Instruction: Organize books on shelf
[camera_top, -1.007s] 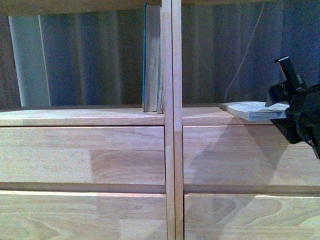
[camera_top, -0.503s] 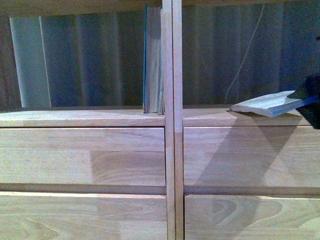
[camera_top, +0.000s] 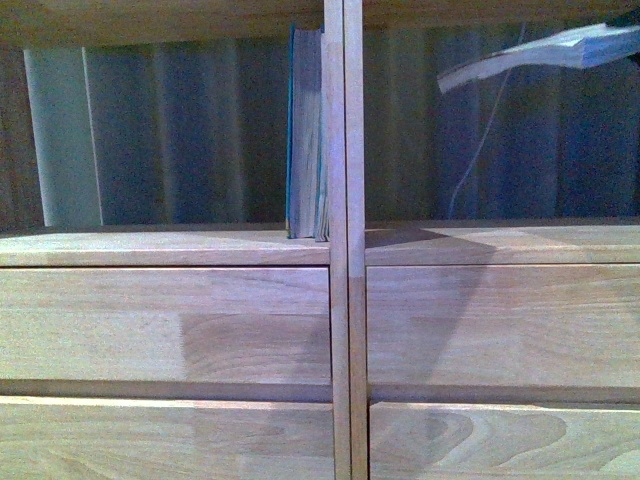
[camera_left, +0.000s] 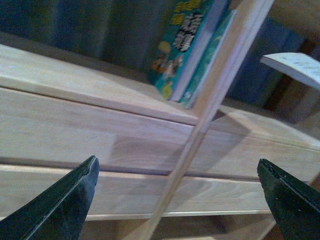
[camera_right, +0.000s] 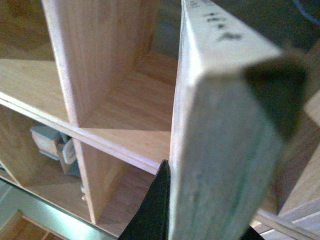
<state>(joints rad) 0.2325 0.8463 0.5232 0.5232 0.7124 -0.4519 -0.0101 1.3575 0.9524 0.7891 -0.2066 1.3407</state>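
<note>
Thin softcover, clamped by one edge in the right hand, high in the shelf, right cubby, free end drooping: likely light, floppy, better pinched deeper; left hand spread empty.

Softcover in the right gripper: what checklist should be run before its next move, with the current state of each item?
1. Grip: right gripper shut on the softcover: ok.
2. Softcover above the shelf board, not touching it: ok.
3. Softcover straight: not ok, its free end droops.
4. Gap to the top board: cannot tell.
5. Neighbour: teal book upright against the divider: ok.
6. Other arm: left gripper open, holding nothing: ok.
</note>
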